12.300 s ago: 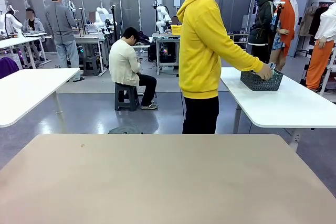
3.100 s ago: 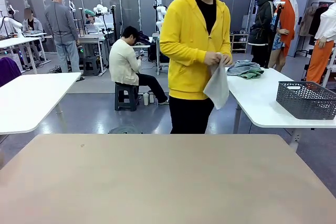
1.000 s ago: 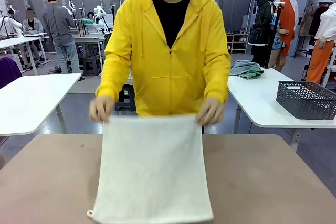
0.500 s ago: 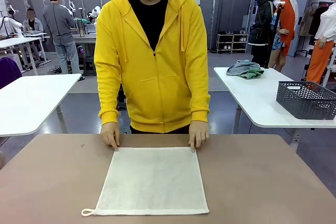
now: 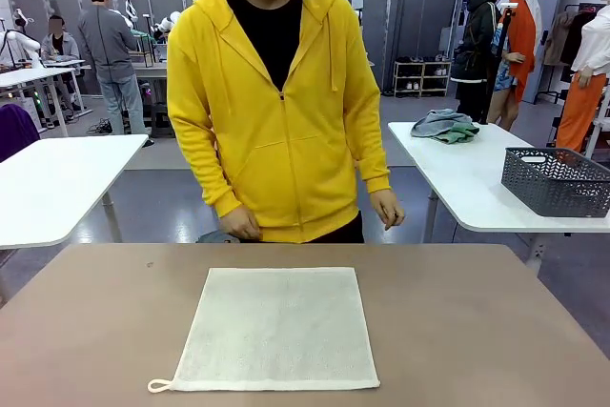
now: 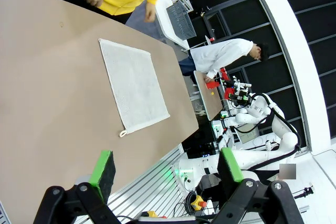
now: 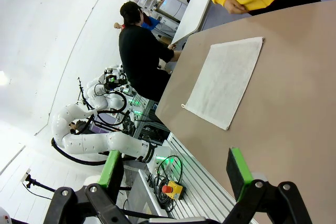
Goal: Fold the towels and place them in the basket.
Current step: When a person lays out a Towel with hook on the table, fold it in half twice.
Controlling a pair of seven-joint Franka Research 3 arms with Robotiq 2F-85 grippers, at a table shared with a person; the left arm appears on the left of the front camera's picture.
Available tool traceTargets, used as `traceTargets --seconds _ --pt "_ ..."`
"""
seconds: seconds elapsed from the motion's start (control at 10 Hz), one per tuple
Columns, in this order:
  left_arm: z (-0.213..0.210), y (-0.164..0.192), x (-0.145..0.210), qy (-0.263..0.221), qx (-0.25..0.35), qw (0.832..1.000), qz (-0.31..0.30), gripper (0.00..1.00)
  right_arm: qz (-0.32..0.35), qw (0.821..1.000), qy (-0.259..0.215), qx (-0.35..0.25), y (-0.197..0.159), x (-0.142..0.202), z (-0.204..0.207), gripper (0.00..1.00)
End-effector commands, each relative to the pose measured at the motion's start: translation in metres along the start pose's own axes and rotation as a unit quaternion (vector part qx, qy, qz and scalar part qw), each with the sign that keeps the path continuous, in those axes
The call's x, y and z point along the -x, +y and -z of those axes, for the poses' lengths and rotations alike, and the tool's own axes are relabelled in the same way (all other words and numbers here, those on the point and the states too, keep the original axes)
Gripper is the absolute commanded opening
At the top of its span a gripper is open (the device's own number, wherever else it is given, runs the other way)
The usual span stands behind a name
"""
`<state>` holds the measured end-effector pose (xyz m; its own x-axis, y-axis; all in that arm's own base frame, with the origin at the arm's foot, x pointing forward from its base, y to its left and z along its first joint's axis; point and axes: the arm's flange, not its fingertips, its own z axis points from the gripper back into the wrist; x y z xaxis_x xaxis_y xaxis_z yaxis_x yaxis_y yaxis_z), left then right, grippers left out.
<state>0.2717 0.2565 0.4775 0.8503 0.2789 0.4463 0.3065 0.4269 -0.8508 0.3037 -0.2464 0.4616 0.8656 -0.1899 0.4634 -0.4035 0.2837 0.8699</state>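
Note:
A pale grey-white towel [image 5: 278, 328] lies spread flat on the tan table [image 5: 477, 331], its small loop at the near left corner. The same towel [image 6: 133, 85] lies ahead of my left gripper [image 6: 166, 165], which hangs open well off it over the table's near side. Far from the towel [image 7: 226, 81], my right gripper [image 7: 176, 169] is open too, with nothing between its fingers. The dark mesh basket [image 5: 558, 180] stands on a white table at the right, behind the person. A bundle of green and grey towels [image 5: 446, 125] lies on that same table.
A person in a yellow hoodie [image 5: 276, 111] stands at the far edge of the tan table, both hands at the waist and off the towel. White tables stand at the left [image 5: 57, 173] and right [image 5: 477, 188]. Other people are farther off.
The person spread the towel flat on the table, then lifted both hands off its far corners and drew them back to the waist. Both grippers stay open.

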Motion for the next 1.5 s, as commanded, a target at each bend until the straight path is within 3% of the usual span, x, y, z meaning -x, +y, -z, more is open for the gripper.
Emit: traceTargets --seconds 0.0,0.4,0.6,0.7,0.9,1.2,1.3,1.4 --pt "0.0 0.0 0.002 0.0 0.008 1.0 0.011 1.0 -0.011 1.0 -0.005 -0.006 0.0 -0.002 -0.001 1.0" --pt "0.0 0.0 0.0 0.0 0.0 1.0 0.0 1.0 0.0 1.0 0.0 0.0 0.0 0.0 0.0 1.0" --pt "0.009 -0.041 -0.002 0.032 -0.086 0.99 0.106 1.0 -0.082 0.995 0.05 0.031 0.034 -0.001 0.007 1.0" --pt "0.019 -0.064 -0.002 0.06 -0.135 0.975 0.165 1.0 -0.138 0.984 0.095 0.065 0.055 0.001 0.023 1.0" --pt "0.052 -0.111 -0.002 0.108 -0.207 0.933 0.275 1.0 -0.244 0.941 0.194 0.134 0.095 0.008 0.07 1.0" --pt "0.13 -0.164 0.016 0.22 -0.296 0.823 0.433 1.0 -0.372 0.853 0.316 0.187 0.137 0.024 0.144 1.0" --pt "0.155 -0.177 0.028 0.252 -0.287 0.794 0.474 1.0 -0.402 0.819 0.357 0.2 0.144 0.035 0.169 1.0" --pt "0.181 -0.185 0.04 0.284 -0.294 0.751 0.518 1.0 -0.429 0.785 0.395 0.209 0.148 0.045 0.193 1.0"
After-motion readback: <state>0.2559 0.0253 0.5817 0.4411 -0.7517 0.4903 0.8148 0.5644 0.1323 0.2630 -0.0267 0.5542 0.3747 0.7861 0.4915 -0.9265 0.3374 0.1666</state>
